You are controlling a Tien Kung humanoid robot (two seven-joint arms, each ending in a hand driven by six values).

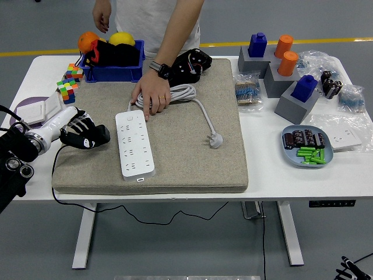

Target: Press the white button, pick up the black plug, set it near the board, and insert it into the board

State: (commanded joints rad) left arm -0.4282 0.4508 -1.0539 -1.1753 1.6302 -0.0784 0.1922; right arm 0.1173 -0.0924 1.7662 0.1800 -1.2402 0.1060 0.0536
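Note:
A white power strip (pixel 135 144) lies on the grey mat (pixel 192 157), with its white button (pixel 129 118) at the far end. My left hand (pixel 87 135) is black, with curled fingers that hold the black plug, and it hovers at the mat's left edge just left of the strip. A person's hand (pixel 152 95) rests on the coiled white cable (pixel 185 92) above the strip. The cable's white plug (pixel 215 140) lies on the mat. A black patterned cloth pouch sits at the mat's far edge. A small part of my right hand (pixel 349 269) shows low at the bottom right corner.
A blue bin (pixel 113 71) with fruit and coloured cubes (pixel 69 83) stand at the back left, and a white switch box (pixel 36 111) lies behind my left arm. Grey blocks with blue and orange pieces (pixel 280 70), bags and a blue plate (pixel 289 154) fill the right side.

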